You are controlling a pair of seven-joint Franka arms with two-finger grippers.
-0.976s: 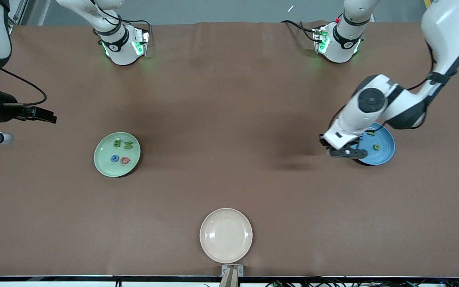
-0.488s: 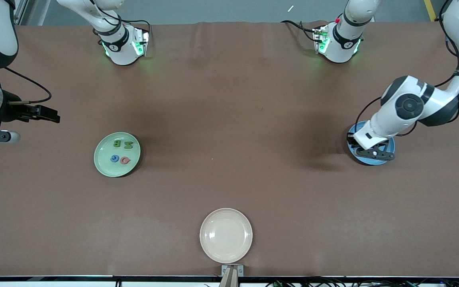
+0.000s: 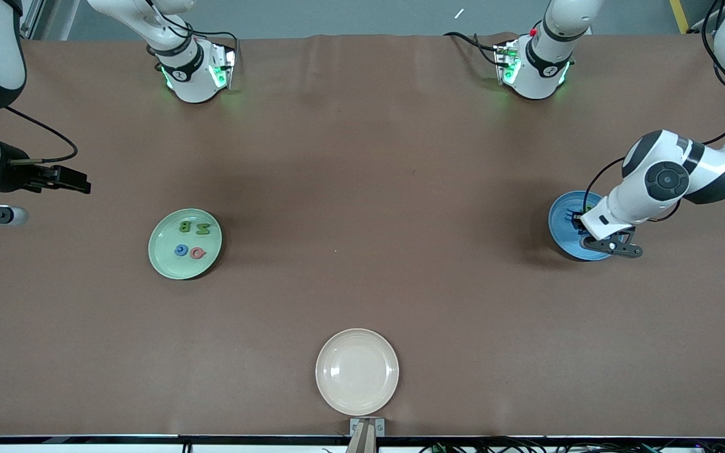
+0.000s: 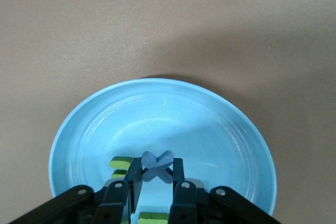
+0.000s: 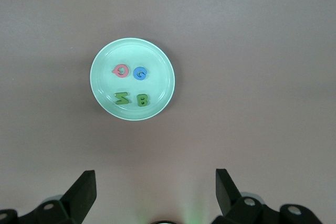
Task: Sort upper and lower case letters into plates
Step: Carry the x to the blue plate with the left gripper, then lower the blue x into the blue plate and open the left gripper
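Brown worktop (image 3: 362, 189) carrying three plates. Compared with a second earlier, the left arm has swung toward its own end of the worktop; the left gripper (image 4: 156, 178) now hangs over the blue plate (image 4: 84, 129), clamped on the blue x (image 4: 157, 165), with green lowercase letters (image 4: 121, 164) lying in the plate beneath. The right gripper (image 5: 155, 190) waits, fingers wide apart, high above the pale green plate (image 3: 161, 251), which holds B (image 3: 185, 226), N (image 3: 202, 229), G (image 3: 180, 250) and Q (image 3: 197, 253). A cream plate (image 3: 357, 371) lies nearest the front camera.
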